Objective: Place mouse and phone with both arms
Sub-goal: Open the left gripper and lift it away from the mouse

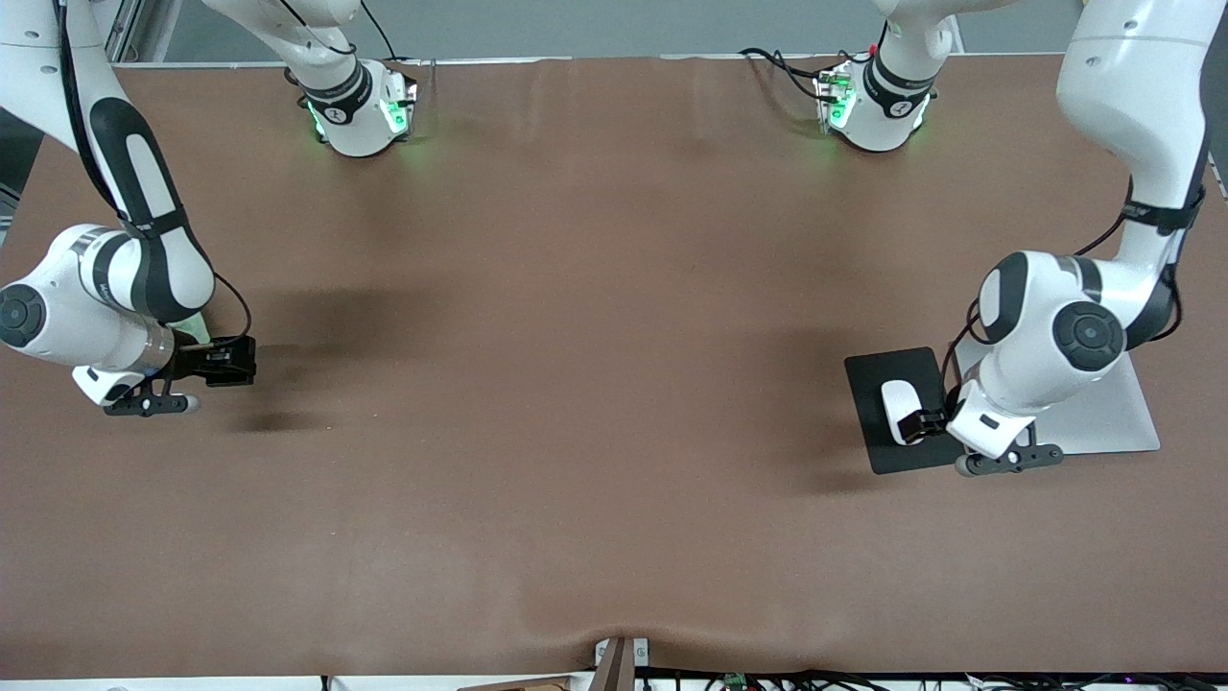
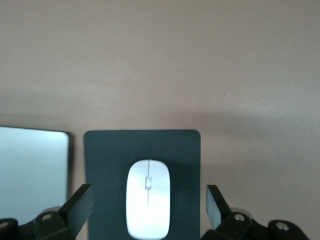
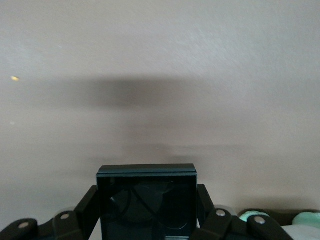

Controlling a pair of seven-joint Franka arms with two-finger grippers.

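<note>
The left arm's black two-finger gripper has its fingers spread wide, one on each side of the small glossy white oval mouse without touching it, so nothing's gripped there. That mouse sits flat on a dark rectangular mouse pad with rounded corners, toward the left arm's end of the table, and right beside the pad there's a flat silver-grey rectangular slab, partly hidden under the arm in the front view. Over at the right arm's end, the right arm's black gripper is clamped tight on a small black near-square phone with a glossy face, one finger pressed on each edge, holding it up above the brown table surface, with its shadow on the cloth below it. Something pale green peeks out by the right gripper in its wrist view, can't tell what it is. Both white jointed arms reach down from their bases along the table's top edge.
</note>
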